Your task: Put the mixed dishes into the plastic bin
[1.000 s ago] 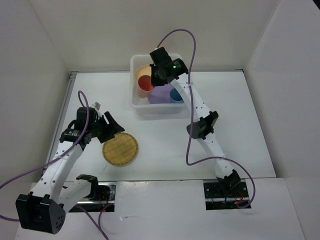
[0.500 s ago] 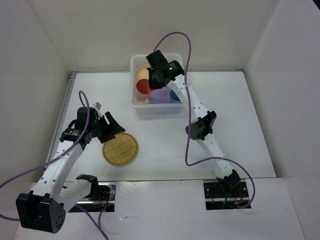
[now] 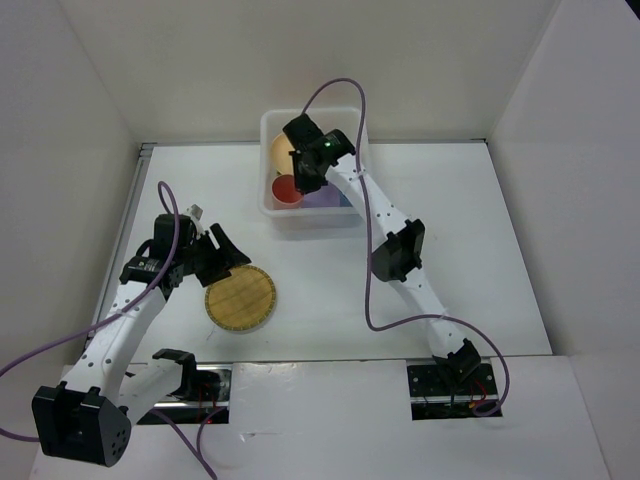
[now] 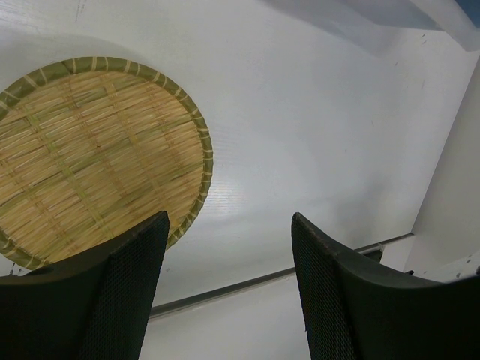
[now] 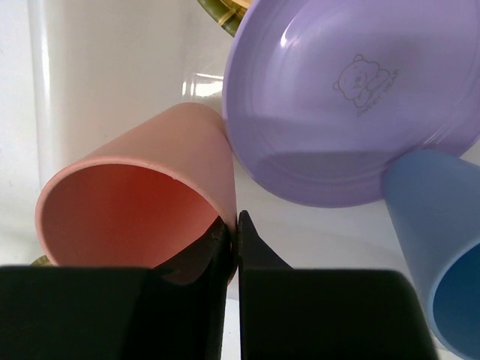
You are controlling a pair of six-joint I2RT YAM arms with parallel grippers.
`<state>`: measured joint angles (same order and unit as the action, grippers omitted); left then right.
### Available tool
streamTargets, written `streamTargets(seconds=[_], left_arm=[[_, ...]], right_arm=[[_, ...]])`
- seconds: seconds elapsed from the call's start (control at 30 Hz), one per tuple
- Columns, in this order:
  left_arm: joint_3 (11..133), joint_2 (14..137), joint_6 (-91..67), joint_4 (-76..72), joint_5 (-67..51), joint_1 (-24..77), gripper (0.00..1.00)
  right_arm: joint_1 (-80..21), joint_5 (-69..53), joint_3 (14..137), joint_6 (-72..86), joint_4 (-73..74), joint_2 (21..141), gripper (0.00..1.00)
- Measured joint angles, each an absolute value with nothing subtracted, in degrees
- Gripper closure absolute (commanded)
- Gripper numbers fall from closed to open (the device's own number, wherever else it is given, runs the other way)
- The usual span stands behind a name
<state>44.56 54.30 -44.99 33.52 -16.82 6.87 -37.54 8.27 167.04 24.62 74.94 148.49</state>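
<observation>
My right gripper (image 3: 296, 178) (image 5: 237, 225) is inside the plastic bin (image 3: 266, 128), shut on the wall of the red cup (image 3: 286, 188) (image 5: 142, 201), one finger inside it. The lavender plate (image 5: 352, 97) (image 3: 325, 198) and the blue cup (image 5: 439, 232) lie next to it in the bin; a pale orange plate (image 3: 281, 148) sits at the back. A woven plate's edge (image 5: 217, 19) shows behind. The other woven straw-coloured plate (image 3: 240, 298) (image 4: 90, 154) lies on the table. My left gripper (image 3: 232, 258) (image 4: 229, 247) is open and empty, well above that plate's back edge.
White walls close in the table on the left, back and right. A metal strip (image 4: 262, 281) runs along the table edge in the left wrist view. The bin stands at the back centre.
My right gripper has moved down inside the bin, carrying the red cup toward the bin's front wall. The left arm and woven plate have not moved.
</observation>
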Motion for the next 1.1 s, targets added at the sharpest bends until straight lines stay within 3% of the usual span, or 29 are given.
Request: streamTargets(seconds=[0.13,0.27,0.47,0.63,0.87,1.1], left_arm=[[44.56,54.28,-44.99,33.52,-16.86,6.87,0.26],[44.56,54.26,-44.99,33.52,-16.91,6.87,0.26],[44.56,54.13,-44.99,33.67,-16.93,6.87,0.26],[44.56,53.63,-45.01,34.13,-17.04,6.87,0.26],[44.58,53.39,-44.95,34.33,-17.19,6.44,0.26],[44.6,53.04,-44.93,34.3,-17.26,6.42,0.26]], right_arm=[[-37.67,8.6,166.78,24.69,74.76,148.77,0.81],[-38.11,9.08,166.78,24.73,74.72,148.77,0.6],[-38.74,9.69,167.13,24.64,74.76,148.55,0.53],[-39.4,11.2,167.13,25.3,75.11,144.11,0.38],[-41.65,17.87,156.11,29.17,74.17,118.15,0.31],[-42.48,22.7,120.6,35.24,70.72,86.91,0.3]])
